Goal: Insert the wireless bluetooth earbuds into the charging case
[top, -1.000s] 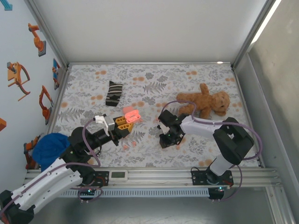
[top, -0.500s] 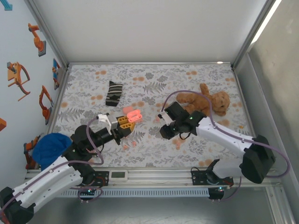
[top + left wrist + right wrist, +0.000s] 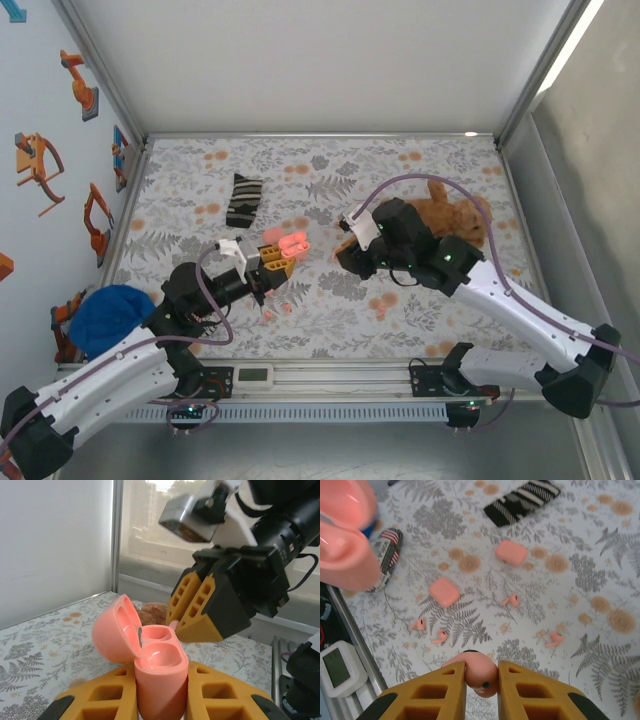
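Earbud [image 3: 480, 677] pinched in your right gripper [image 3: 481, 666], hovering near the charging case [image 3: 159, 657] your left gripper [image 3: 160, 695] clamps (lid open).

right arm [image 3: 500, 295] extended and raised, jaws with earbud [image 3: 480, 677] now close beside open charging case [image 3: 160, 672]

Left arm: stretched forward from its base, forearm low. Left end effector [image 3: 277, 262] has its yellow fingers [image 3: 95, 702] clamped on both sides of the open charging case [image 3: 156, 672], which stands upright.

Right arm: elbow out wide, forearm angled across toward the left arm, wrist pitched down. Right end effector [image 3: 345, 257] pinches an earbud [image 3: 480, 679] at its fingertips. It sits just beyond the left end effector and slightly higher.
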You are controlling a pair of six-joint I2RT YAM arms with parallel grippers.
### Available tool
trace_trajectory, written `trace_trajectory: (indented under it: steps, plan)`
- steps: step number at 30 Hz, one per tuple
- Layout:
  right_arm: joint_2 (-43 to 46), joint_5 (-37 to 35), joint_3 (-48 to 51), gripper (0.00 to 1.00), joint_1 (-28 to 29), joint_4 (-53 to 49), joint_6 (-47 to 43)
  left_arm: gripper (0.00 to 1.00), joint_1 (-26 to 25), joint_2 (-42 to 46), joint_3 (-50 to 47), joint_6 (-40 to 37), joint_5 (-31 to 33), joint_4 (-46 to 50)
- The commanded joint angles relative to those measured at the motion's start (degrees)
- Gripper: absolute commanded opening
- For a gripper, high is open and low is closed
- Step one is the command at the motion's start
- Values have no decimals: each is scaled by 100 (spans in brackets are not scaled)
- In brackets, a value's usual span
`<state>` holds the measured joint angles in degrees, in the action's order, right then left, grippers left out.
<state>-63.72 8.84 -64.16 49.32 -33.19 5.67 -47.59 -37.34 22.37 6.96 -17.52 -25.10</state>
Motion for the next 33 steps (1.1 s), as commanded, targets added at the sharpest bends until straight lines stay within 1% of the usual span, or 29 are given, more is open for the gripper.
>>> trace_trajectory:
  steps: [1,5,10,13,26,33]
  plan:
    - [225,-113,-300,21,107,421,-331,0,-29,-43,118,128,24,-343]
    - [325,-112,-467,21,292,643,-531,0,-31,-124,123,165,-4,-423]
    - [256,-614,-779,21,736,603,-883,0,-47,-174,118,174,-15,-494]
    - [173,-747,-890,21,904,640,-1074,0,-48,-189,129,165,-40,-526]
    - [-294,-1047,-1346,21,1227,682,-1495,0,-59,-216,168,156,-87,-547]
    - [-480,-1123,-1415,21,1367,717,-1612,0,-58,-221,231,117,-137,-485]
